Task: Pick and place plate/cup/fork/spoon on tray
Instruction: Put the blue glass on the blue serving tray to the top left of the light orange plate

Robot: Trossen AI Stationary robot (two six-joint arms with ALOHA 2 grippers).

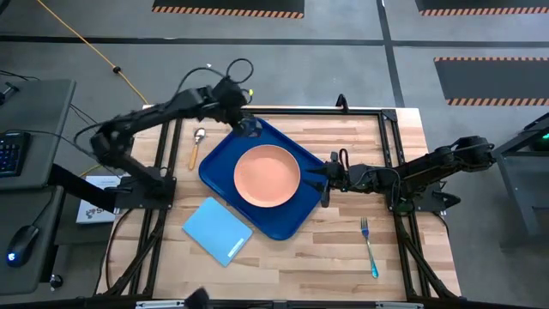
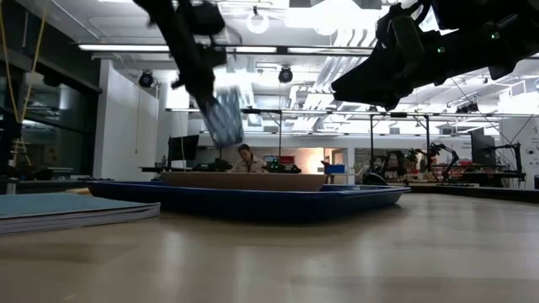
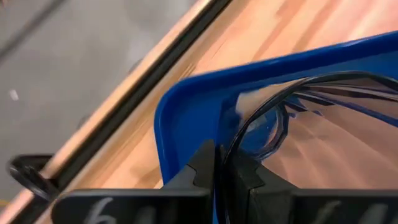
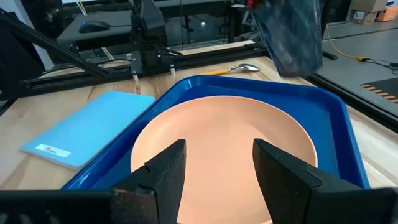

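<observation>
The dark blue tray [image 1: 221,163] lies mid-table with the salmon-pink plate [image 1: 267,176] resting flat in it. My left gripper [image 1: 243,123] is shut on the dark see-through cup [image 2: 224,116], above the tray's far left corner [image 3: 186,118]. My right gripper [image 4: 217,165] is open and empty, raised over the tray's right rim and pointing at the plate [image 4: 224,140]. The orange-handled spoon [image 1: 196,144] lies on the table left of the tray. The blue-handled fork [image 1: 369,247] lies on the table at the near right. My left gripper pinches the cup's wall at its rim [image 3: 231,149], with one finger inside the cup and one outside. The fingers come from above, slanting down. The cup [image 4: 292,31] hangs tilted below them, lifted clear of the tray.
A light-blue flat rectangle [image 1: 217,230] lies on the table by the tray's near left side. Black frame rails [image 1: 390,129] run along the table's edges. Bare wood shows at the near side and far right [image 1: 360,137].
</observation>
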